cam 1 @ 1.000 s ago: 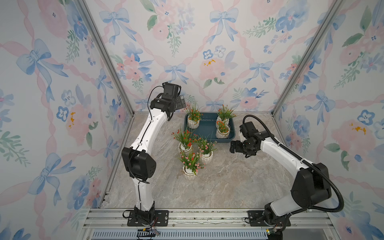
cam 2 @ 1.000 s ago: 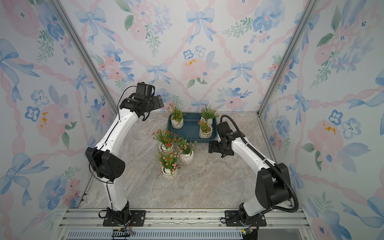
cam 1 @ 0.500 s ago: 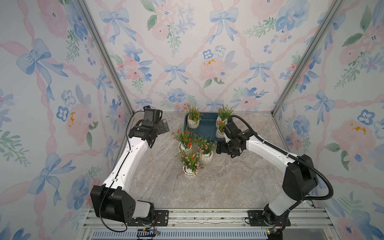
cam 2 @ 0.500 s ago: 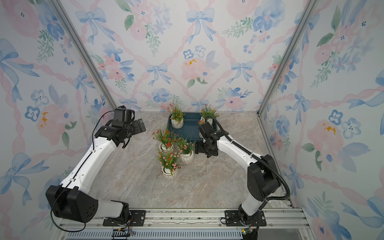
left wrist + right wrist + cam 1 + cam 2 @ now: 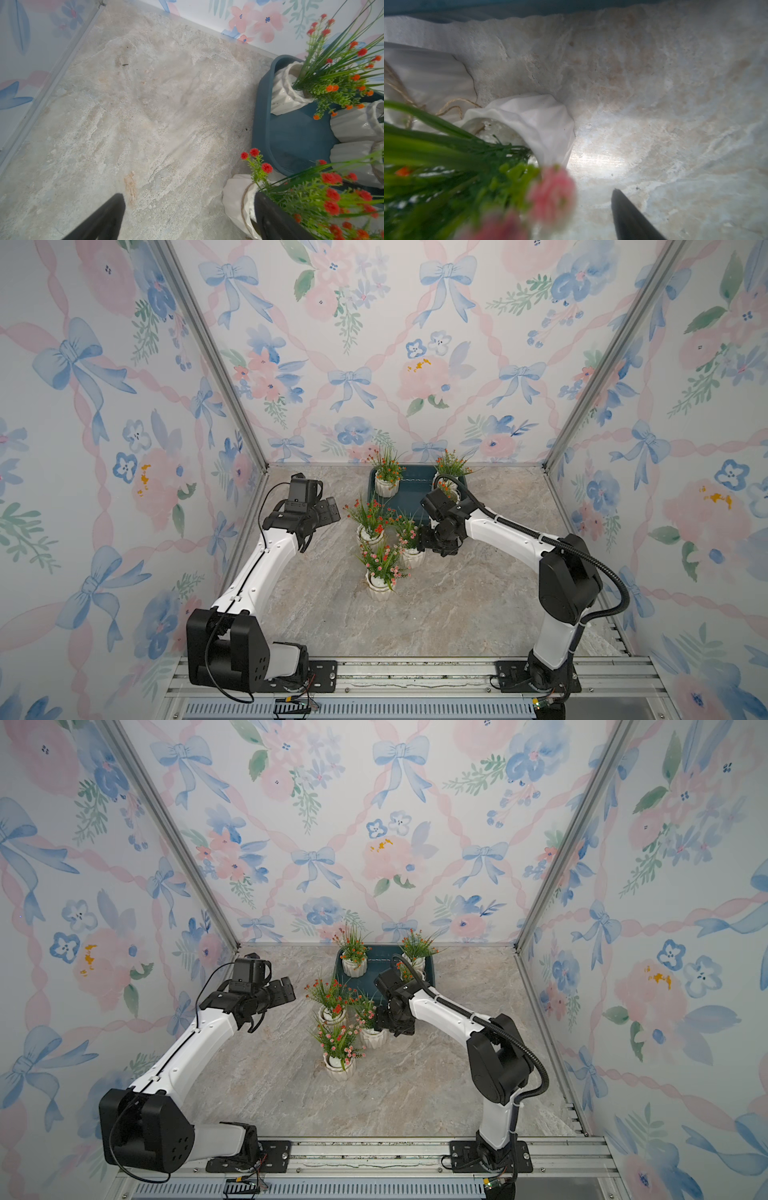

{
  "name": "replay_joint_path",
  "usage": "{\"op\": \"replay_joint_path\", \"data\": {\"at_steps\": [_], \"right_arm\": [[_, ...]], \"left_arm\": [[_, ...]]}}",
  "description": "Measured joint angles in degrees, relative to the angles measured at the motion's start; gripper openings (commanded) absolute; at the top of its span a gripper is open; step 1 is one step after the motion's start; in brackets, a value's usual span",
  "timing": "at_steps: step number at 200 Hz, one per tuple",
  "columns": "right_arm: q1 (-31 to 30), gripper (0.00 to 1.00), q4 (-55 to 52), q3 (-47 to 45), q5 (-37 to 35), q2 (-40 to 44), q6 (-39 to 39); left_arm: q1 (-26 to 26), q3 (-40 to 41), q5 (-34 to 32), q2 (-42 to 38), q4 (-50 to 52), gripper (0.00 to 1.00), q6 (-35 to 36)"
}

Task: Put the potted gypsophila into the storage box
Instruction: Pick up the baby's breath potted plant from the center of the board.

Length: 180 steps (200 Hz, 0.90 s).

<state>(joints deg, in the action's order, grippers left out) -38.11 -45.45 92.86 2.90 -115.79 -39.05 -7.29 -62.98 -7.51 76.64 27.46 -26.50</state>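
The teal storage box lies at the back of the table. It holds three potted gypsophila; two show clearly, and the third is mostly hidden behind my right arm. Three more pots stand on the table in front of it: red-flowered, pink-flowered and the nearest one. My right gripper is low beside the pink-flowered pot. One finger stands clear of the pot and the other is hidden by foliage. My left gripper is open and empty, left of the red-flowered pot.
Floral panels wall the marble table on three sides, with metal corner posts at the back. The rail with both arm bases runs along the front edge. The box stands against the back wall.
My left arm has swung from above the box down to a hover over the table left of the pots. My right arm has moved left to the pink-flowered pot, and its jaws have narrowed.
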Motion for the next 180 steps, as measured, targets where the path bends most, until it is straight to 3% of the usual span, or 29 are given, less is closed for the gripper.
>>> {"op": "replay_joint_path", "data": {"at_steps": [53,127,180], "right_arm": [[-0.37,0.56,-0.02,1.33,-0.85,-3.02,-0.70],[-0.63,0.50,-0.02,2.71,-1.95,-4.87,0.28],[-0.63,0.39,0.28,3.15,-2.36,-5.07,1.95]], "left_arm": [[0.61,1.40,2.43,0.00,-1.97,0.97,-0.07],[1.99,2.19,3.56,0.00,-2.97,0.97,-0.09],[2.51,2.29,4.17,0.07,-3.52,0.97,-0.11]]}}
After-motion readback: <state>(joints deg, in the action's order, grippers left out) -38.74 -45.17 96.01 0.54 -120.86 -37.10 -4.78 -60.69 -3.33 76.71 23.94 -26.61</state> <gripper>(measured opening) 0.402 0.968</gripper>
